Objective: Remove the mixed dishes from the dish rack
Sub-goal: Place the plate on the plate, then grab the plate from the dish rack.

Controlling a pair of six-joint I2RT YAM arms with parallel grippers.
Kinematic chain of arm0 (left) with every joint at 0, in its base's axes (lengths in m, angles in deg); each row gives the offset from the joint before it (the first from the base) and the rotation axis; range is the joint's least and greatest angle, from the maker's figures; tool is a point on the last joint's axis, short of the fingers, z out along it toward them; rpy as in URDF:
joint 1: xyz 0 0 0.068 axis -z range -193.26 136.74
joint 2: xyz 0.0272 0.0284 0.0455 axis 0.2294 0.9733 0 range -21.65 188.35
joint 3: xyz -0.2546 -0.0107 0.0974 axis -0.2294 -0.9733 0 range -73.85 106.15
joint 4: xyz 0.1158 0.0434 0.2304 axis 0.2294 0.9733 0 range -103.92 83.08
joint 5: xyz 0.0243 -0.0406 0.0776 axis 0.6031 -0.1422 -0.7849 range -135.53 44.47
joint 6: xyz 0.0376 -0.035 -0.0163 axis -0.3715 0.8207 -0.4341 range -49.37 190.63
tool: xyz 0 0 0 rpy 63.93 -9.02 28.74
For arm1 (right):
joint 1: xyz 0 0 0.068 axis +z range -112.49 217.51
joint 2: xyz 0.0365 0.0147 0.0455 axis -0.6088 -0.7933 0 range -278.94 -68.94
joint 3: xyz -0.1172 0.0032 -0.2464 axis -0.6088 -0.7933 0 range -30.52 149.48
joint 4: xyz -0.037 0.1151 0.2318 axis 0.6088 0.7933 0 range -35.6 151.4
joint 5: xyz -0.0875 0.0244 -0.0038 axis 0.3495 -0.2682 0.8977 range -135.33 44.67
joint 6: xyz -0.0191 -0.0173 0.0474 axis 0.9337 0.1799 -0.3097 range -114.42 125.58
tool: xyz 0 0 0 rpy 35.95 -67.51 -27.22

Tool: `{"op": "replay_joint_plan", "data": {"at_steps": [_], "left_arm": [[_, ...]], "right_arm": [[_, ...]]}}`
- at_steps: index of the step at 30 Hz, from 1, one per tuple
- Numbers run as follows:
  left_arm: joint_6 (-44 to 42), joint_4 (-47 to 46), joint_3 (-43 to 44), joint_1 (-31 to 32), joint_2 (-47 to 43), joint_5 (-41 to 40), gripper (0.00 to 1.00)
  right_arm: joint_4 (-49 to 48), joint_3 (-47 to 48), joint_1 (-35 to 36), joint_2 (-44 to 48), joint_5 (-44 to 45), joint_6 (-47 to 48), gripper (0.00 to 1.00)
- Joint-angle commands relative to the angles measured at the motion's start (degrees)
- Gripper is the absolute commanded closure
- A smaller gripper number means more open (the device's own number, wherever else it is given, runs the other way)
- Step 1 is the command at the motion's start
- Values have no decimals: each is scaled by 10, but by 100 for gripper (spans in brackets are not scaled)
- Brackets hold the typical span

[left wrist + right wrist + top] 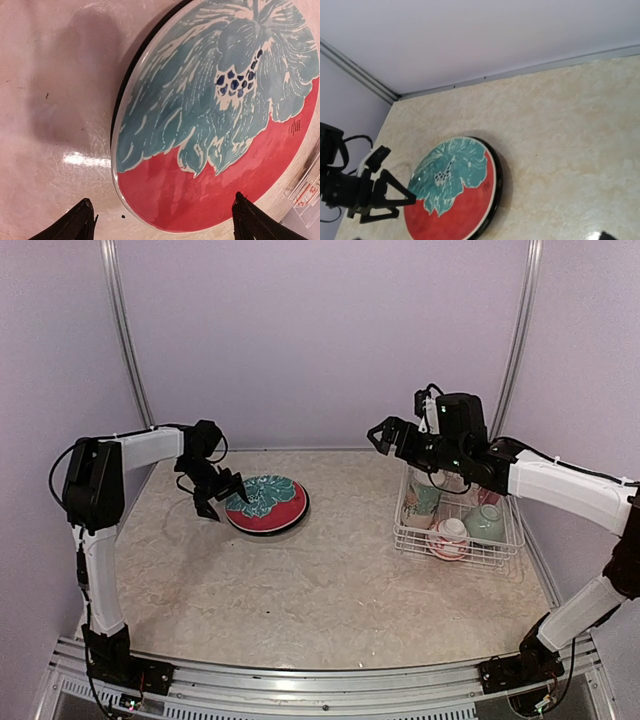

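Note:
A red-and-teal floral plate with a black rim lies flat on the table at the left. In the left wrist view the plate fills the frame. My left gripper hovers open at its near-left edge, fingertips wide apart and holding nothing. The white wire dish rack stands at the right. In it are a tall cream patterned mug, a mint green bowl and a white-pink bowl. My right gripper hangs open above the rack's far-left corner, empty.
The right wrist view shows the plate, the left gripper beside it and the back wall's rail. Purple walls close in the table on three sides. A metal rail runs along the near edge.

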Motion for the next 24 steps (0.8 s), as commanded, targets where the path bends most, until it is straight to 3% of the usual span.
{"op": "replay_joint_plan", "data": {"at_steps": [1,7,15,24], "left_arm": [[-14,15,8,2,-19,-12,9],[-29,-42,-50,15,-119,-8,1],[-43,-87,-103,37,-252,-60,1],[-37,-120,-141,40,-349,-68,1]], "right_arm": [[39,-3,-3,21,39,19,0],[102,17,-3,23,92,48,0],[246,73,-11,15,225,77,0],[427,216,-38,-82,407,69,0]]}}
